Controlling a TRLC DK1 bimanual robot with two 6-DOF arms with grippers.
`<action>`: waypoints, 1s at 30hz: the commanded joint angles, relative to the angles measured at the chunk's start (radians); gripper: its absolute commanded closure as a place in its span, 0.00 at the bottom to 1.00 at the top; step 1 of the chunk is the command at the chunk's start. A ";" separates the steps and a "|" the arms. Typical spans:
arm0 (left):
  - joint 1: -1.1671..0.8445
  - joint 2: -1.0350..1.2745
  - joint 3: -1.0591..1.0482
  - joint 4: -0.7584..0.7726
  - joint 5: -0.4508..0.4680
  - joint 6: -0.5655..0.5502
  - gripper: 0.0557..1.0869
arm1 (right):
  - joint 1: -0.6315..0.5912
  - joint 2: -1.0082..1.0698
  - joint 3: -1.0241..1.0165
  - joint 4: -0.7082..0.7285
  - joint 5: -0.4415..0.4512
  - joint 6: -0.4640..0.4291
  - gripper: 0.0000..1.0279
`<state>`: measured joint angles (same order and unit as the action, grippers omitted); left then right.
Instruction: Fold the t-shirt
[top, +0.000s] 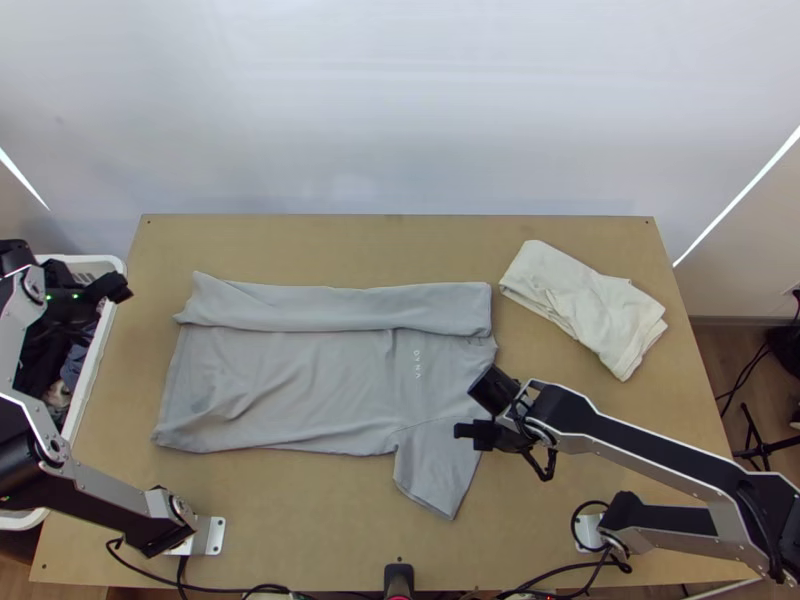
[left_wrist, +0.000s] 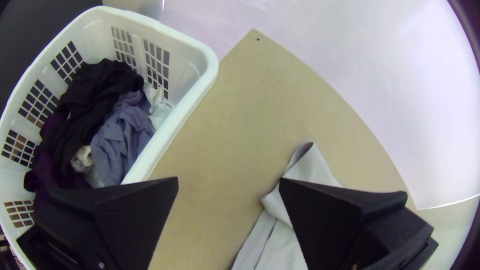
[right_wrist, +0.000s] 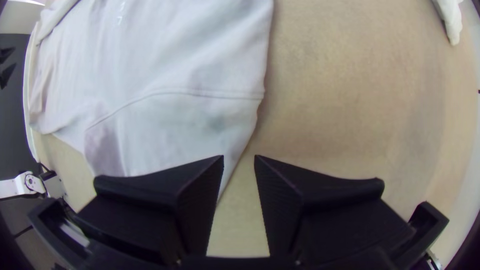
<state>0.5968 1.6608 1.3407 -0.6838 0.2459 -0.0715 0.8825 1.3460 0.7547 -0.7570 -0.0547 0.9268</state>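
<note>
Sleeve and near side. The loose sleeve (top: 437, 470) of the grey t-shirt (top: 290, 375) points toward the near edge of the table (top: 300, 530), right of its middle. The right gripper (right_wrist: 239, 159), the nearer of the two to this sleeve, stands at its outer edge; its fingers are parted, one over fabric, the other over bare wood, with nothing held. Contact cannot be told.

Body. The long axis runs left to right, nearly parallel to the near edge, hem leftward and shoulders rightward. The body extends leftward from the right gripper; along its far side lies a folded-in band (top: 350, 308). The coming fold probably turns the sleeve and near side away from the near edge.

Left and far. By the table's left edge, the left gripper (left_wrist: 229, 181) is widely spread and empty, beside the laundry basket (left_wrist: 200, 85). A folded cream cloth (top: 585, 305) lies toward the far right corner.
</note>
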 joint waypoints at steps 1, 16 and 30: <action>0.034 -0.019 -0.018 -0.020 0.001 -0.004 0.05 | -0.007 0.012 -0.032 0.061 0.013 0.000 0.71; 0.113 -0.038 -0.141 -0.118 0.023 0.243 0.05 | 0.042 0.061 -0.032 0.111 0.013 0.006 0.75; 0.232 -0.113 -0.250 -0.401 -0.057 0.854 0.23 | 0.092 0.058 -0.034 0.085 0.052 0.003 0.97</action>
<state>0.7898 1.5929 1.1431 -0.9569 0.2142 0.5434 0.9642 1.4017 0.7227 -0.6556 -0.0101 0.9302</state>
